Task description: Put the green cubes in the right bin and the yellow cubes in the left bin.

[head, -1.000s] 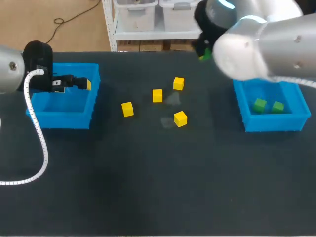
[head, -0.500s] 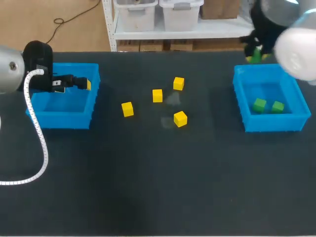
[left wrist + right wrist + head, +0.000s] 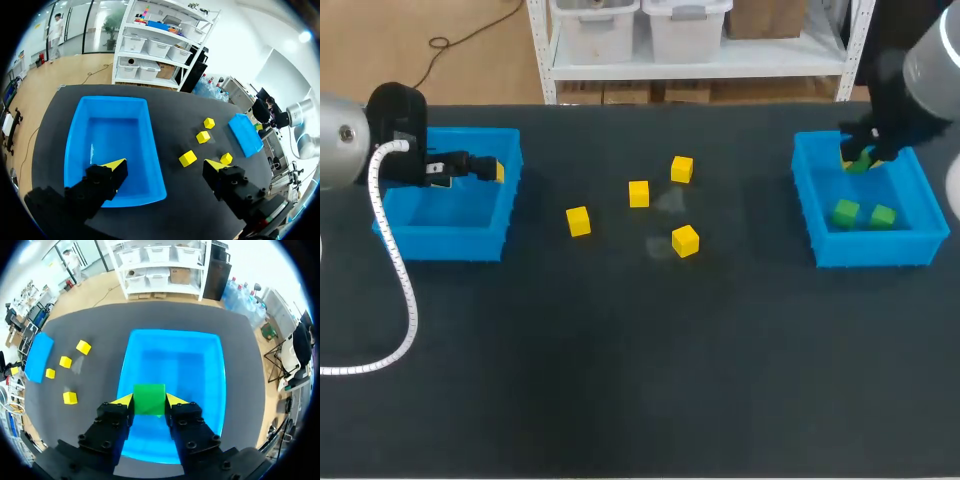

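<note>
My right gripper is shut on a green cube and hangs over the back part of the right blue bin. In the right wrist view the cube sits between both yellow fingertips, above the bin's floor. Two more green cubes lie in that bin. Several yellow cubes are scattered on the table's middle. My left gripper stands open with nothing between its fingers, over the right part of the left blue bin, which shows no cubes inside.
The table is a dark mat. A grey-white cable hangs from my left arm over the table's left side. The yellow cubes lie ahead of the left gripper, between the two bins.
My right arm has swung to the right from the table's back middle, carrying the green cube over the right bin. The left arm has not moved.
</note>
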Controlling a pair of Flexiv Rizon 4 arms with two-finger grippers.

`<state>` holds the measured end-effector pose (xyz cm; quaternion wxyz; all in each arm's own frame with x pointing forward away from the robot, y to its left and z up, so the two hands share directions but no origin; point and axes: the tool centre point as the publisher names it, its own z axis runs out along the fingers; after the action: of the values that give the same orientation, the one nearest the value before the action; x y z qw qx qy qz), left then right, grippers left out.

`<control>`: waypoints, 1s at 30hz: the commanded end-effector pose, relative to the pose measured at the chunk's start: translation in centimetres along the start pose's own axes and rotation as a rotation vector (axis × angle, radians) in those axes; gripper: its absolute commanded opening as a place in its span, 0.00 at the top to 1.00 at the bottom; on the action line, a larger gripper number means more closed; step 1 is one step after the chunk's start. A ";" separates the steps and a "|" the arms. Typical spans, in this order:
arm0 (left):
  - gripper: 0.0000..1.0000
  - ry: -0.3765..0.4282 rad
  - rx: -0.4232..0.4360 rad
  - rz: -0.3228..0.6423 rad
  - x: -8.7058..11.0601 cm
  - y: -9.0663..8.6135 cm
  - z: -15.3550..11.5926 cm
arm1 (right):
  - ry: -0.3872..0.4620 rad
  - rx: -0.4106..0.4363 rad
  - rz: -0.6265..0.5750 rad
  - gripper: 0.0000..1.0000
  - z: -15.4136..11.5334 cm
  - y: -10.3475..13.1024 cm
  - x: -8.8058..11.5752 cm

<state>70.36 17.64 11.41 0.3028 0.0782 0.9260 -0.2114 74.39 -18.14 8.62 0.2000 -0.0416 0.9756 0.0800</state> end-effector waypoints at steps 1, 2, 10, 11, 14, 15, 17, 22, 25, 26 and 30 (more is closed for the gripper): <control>0.00 0.003 -0.009 -0.002 -0.1 -0.2 0.0 | -0.178 0.001 -0.009 0.79 0.3 -0.3 0.1; 0.00 0.003 -0.009 -0.002 -0.1 -0.2 0.0 | -0.185 0.004 -0.017 0.07 0.3 -0.3 0.0; 0.00 0.003 -0.009 -0.002 -0.1 -0.2 0.0 | -0.335 -0.470 -0.248 0.00 0.7 6.7 -1.3; 0.00 0.003 -0.009 -0.002 -0.1 -0.2 0.0 | -0.331 -0.574 -0.327 0.00 1.2 8.6 -1.1; 0.00 0.003 -0.009 -0.002 -0.1 -0.2 0.0 | -0.288 -0.770 -0.566 0.00 2.0 12.6 -0.3; 0.00 0.003 -0.009 -0.002 -0.1 -0.2 0.0 | -0.288 -0.770 -0.566 0.00 2.0 12.6 -0.3; 0.00 0.003 -0.009 -0.002 -0.1 -0.2 0.0 | -0.288 -0.770 -0.566 0.00 2.0 12.6 -0.3; 0.00 0.003 -0.009 -0.002 -0.1 -0.2 0.0 | -0.288 -0.770 -0.566 0.00 2.0 12.6 -0.3; 0.00 0.003 -0.009 -0.002 -0.1 -0.2 0.0 | -0.288 -0.770 -0.566 0.00 2.0 12.6 -0.3; 0.00 0.003 -0.009 -0.002 -0.1 -0.2 0.0 | -0.288 -0.770 -0.566 0.00 2.0 12.6 -0.3; 0.00 0.003 -0.009 -0.002 -0.1 -0.2 0.0 | -0.288 -0.770 -0.566 0.00 2.0 12.6 -0.3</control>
<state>70.36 17.65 11.41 0.3028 0.0783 0.9260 -0.2115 73.47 -4.72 8.47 0.3738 -0.2721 0.8577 0.2248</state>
